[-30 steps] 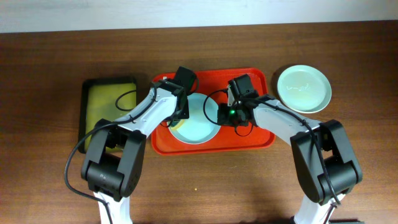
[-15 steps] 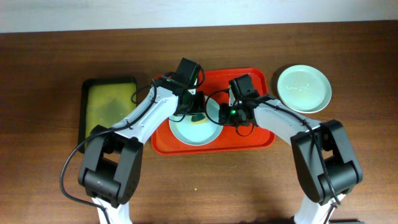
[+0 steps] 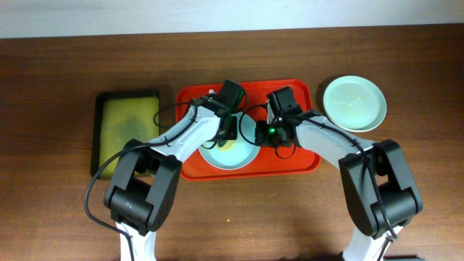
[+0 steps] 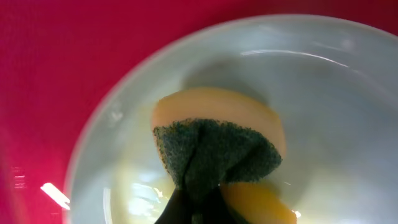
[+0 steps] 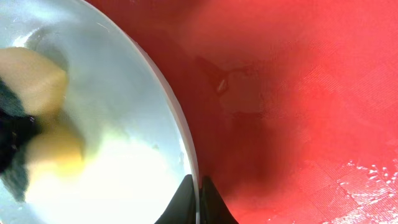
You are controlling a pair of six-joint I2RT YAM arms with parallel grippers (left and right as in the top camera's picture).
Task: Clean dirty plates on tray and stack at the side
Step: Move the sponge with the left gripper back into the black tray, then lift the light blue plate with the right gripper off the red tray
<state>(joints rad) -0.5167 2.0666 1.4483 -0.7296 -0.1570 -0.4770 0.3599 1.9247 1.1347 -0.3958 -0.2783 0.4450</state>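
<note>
A pale mint-blue plate (image 3: pixel 230 151) lies on the red tray (image 3: pixel 290 161). My left gripper (image 3: pixel 229 135) is shut on a yellow sponge with a green scrub face (image 4: pixel 214 158) and presses it onto the plate (image 4: pixel 323 93), which has yellowish smears. My right gripper (image 3: pixel 262 135) is shut on the plate's right rim (image 5: pixel 186 162) and holds it. A second mint-blue plate (image 3: pixel 354 103) lies on the table to the right of the tray.
A black-rimmed yellow-green tray (image 3: pixel 127 129) sits on the wooden table to the left of the red tray. The red tray floor (image 5: pixel 298 93) to the right of the held plate is bare.
My left gripper has moved right across the plate with the sponge, from the plate's left edge to its upper middle. The right arm has stayed still.
</note>
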